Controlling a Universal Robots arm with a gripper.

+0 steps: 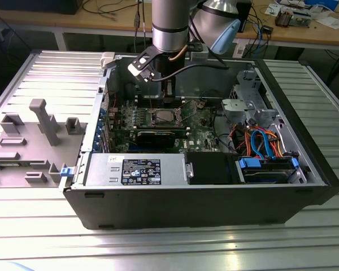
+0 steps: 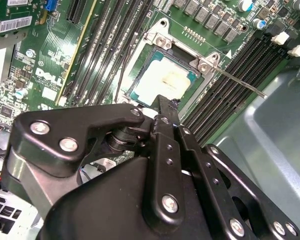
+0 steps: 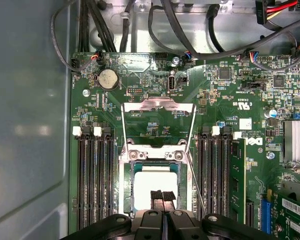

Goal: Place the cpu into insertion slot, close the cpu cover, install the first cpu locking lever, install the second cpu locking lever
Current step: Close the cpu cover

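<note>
Where the arm (image 1: 170, 25) comes down at the upper middle of the exterior view into the open computer case (image 1: 305, 180), the tool (image 3: 162, 196) hangs low over the green motherboard (image 3: 225, 90). In the first wrist view its two black fingertips (image 3: 156, 196) are pressed together with only a thin seam between them, and they pinch nothing. They sit directly above the cpu (image 3: 150, 180), though I cannot tell whether they touch it. The cpu lies flat inside the insertion slot (image 3: 124, 195), its pale metal top facing up, with the slot's silvery rim showing around it. The cpu cover (image 3: 157, 104) is swung open, away from the slot, and the board shows through its empty middle. A thin locking lever (image 3: 196, 187) stands free beside the slot, unlatched; in the second wrist view the same rod (image 2: 240, 82) runs out across the long black memory slots (image 2: 250, 60). The case rests on a ribbed metal bench (image 1: 158, 243), and a grey fixture plate (image 1: 28, 141) lies at the exterior view's left.
</note>
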